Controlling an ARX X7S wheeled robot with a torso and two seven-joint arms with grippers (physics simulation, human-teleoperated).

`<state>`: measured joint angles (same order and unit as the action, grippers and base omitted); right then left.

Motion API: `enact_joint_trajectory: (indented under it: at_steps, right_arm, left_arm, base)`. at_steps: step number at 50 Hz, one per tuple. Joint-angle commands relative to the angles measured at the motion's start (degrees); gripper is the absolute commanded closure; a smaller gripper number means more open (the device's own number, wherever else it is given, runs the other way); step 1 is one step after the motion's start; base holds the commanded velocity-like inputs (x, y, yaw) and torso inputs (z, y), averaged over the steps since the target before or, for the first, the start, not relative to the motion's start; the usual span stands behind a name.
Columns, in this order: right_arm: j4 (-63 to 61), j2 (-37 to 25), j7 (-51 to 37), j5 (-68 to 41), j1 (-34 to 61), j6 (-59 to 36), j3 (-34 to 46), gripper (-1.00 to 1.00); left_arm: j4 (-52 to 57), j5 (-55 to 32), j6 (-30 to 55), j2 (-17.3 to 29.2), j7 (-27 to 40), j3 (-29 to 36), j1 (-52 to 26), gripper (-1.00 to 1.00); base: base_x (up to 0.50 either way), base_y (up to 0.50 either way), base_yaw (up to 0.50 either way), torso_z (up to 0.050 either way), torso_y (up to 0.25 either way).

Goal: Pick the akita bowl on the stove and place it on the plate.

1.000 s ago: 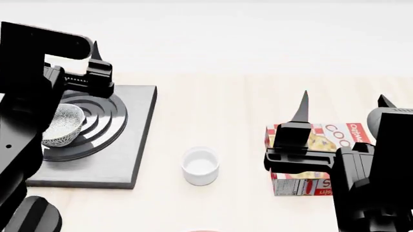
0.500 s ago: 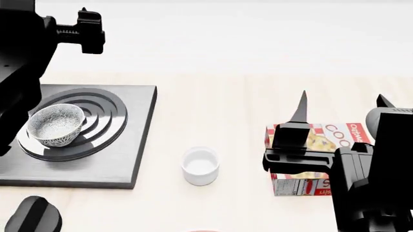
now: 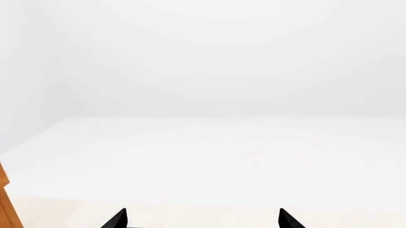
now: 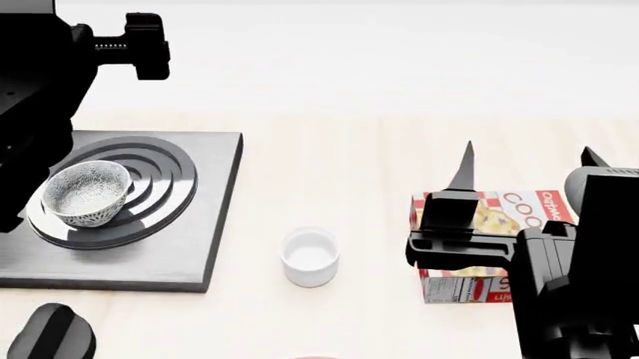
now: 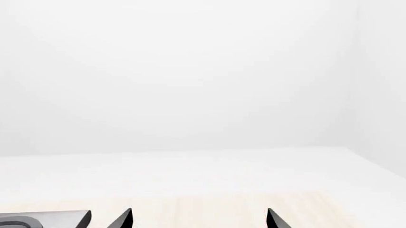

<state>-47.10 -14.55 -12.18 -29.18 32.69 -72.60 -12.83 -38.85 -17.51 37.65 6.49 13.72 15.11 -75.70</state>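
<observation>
Since a second ago our left tool [image 3: 199,219] has lifted off the akita bowl [image 4: 87,192], fingers spread, empty; the bowl sits on the stove [image 4: 205,209]. Our right tool [image 5: 199,218] hangs spread, idle.

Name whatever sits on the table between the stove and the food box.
In the head view, a small plain white cup stands alone between the stove and the food box; bare wood otherwise.

Akita bowl [image 4: 87,194]: speckled grey-white, upright, seated on the raised ring burner of the dark-grey square stove [image 4: 205,217]. Plate barely visible at the lower frame edge.
</observation>
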Motion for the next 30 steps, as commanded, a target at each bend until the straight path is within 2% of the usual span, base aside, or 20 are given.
enact_joint_trajectory:
  at_steps: [1, 10, 17, 26, 30]
  right_arm:
    - [0.04, -0.09, -0.43, -0.54, 0.13, -0.19, -0.06, -1.00]
    - [-0.14, -0.17, -0.77, -1.13, 0.34, -0.59, -0.28, -1.00]
    - [0.03, -0.28, -0.93, -1.34, 0.26, -0.39, -0.26, -1.00]
    - [0.58, -0.56, -0.91, -1.44, -0.18, 0.48, -0.08, -1.00]
    - [0.38, -0.54, -1.15, -1.69, -0.07, 0.19, -0.16, -1.00]
  left_arm:
    - [0.26, -0.99, -1.20, -0.11, -0.69, -0.21, -0.01, -1.00]
    - [1.88, -0.89, -2.57, 0.14, -1.35, 0.85, 0.99, -1.00]
    - [2.27, -1.21, -3.99, 0.87, -4.16, 1.92, 0.76, -1.00]
    - [3.39, 0.04, -5.26, 2.03, -5.02, 3.92, 1.16, -1.00]
    - [4.28, 0.10, -5.17, 2.12, -5.15, 4.45, 1.47, -1.00]
  base:
    - [0.00, 0.00, 0.00, 0.000, 0.000]
    - [0.00, 0.00, 0.00, 0.000, 0.000]
    - [0.00, 0.00, 0.00, 0.017, -0.229]
    - [0.00, 0.00, 0.00, 0.006, -0.017]
    - [0.00, 0.00, 0.00, 0.018, -0.171]
